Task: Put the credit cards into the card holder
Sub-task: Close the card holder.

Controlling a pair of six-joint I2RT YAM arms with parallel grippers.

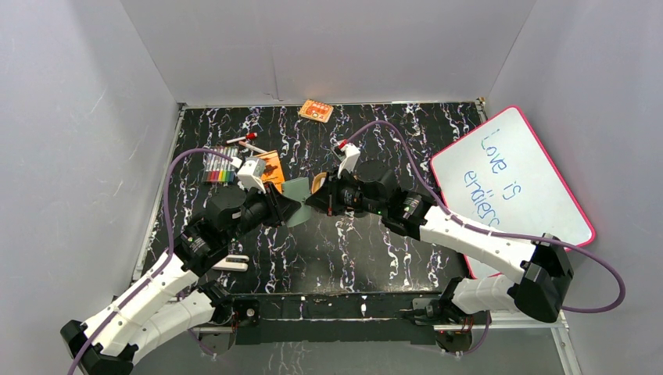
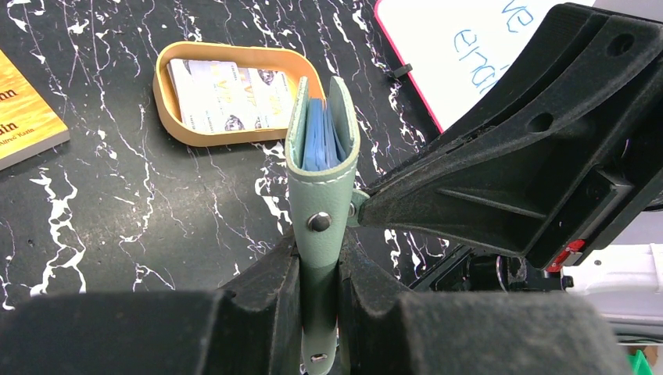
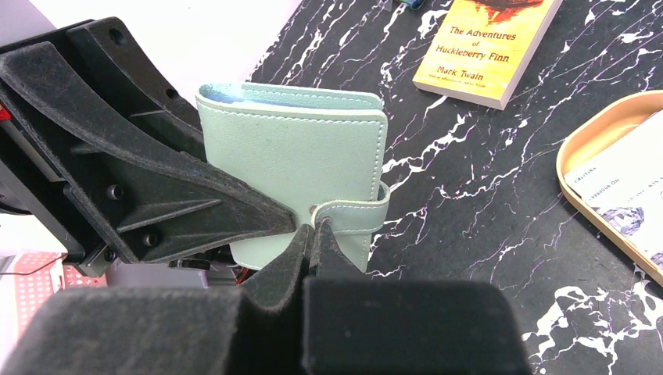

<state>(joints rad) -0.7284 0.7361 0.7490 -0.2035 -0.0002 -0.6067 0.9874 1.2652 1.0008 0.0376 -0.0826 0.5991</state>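
Observation:
The sage-green card holder (image 2: 320, 187) is held above the table between both arms, folded, with blue sleeves showing at its top edge. My left gripper (image 2: 319, 258) is shut on its lower edge. My right gripper (image 3: 313, 230) is shut on the tip of the holder's snap tab (image 3: 352, 215), which still wraps round the cover (image 3: 297, 156). The pale credit cards (image 2: 231, 94) lie stacked in the tan oval tray (image 2: 168, 117), beyond the holder. They also show in the right wrist view as credit cards (image 3: 625, 195) at the right edge. From above, the card holder (image 1: 297, 205) sits between the two wrists.
An orange book (image 3: 489, 47) lies on the black marbled table left of the tray. A whiteboard (image 1: 508, 187) with a pink rim leans at the right. Coloured markers (image 1: 219, 168) lie at the back left, an orange-and-white packet (image 1: 316, 111) at the back wall.

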